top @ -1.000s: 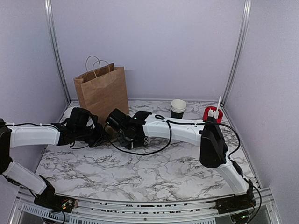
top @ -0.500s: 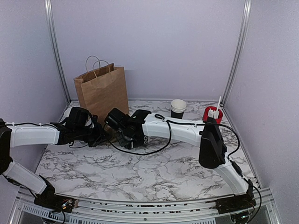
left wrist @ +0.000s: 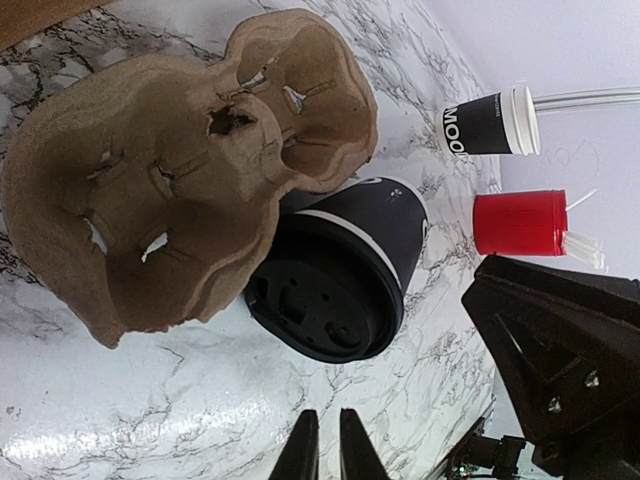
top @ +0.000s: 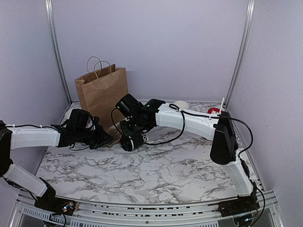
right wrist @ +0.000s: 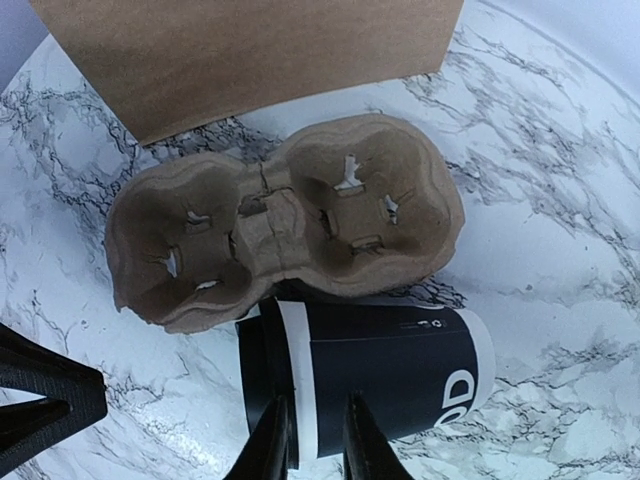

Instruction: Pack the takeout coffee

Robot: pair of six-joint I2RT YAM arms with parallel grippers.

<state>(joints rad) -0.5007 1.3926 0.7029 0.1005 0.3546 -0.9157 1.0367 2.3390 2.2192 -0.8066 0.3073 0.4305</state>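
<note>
Your left pincer (left wrist: 327,425) is pressed together, holding nothing. Right of it, one takeout coffee (right wrist: 390,370) lies on its side on the marble table (right wrist: 560,250), just on the near side of the one brown moulded-pulp carrier (right wrist: 280,230) with two wells. Its long axis runs left-right, the round black plastic lid (left wrist: 315,315) pointing left and the base right. Your right pincer (right wrist: 318,415) stands narrowly parted over the lid end; you cannot tell whether it pinches.
</note>
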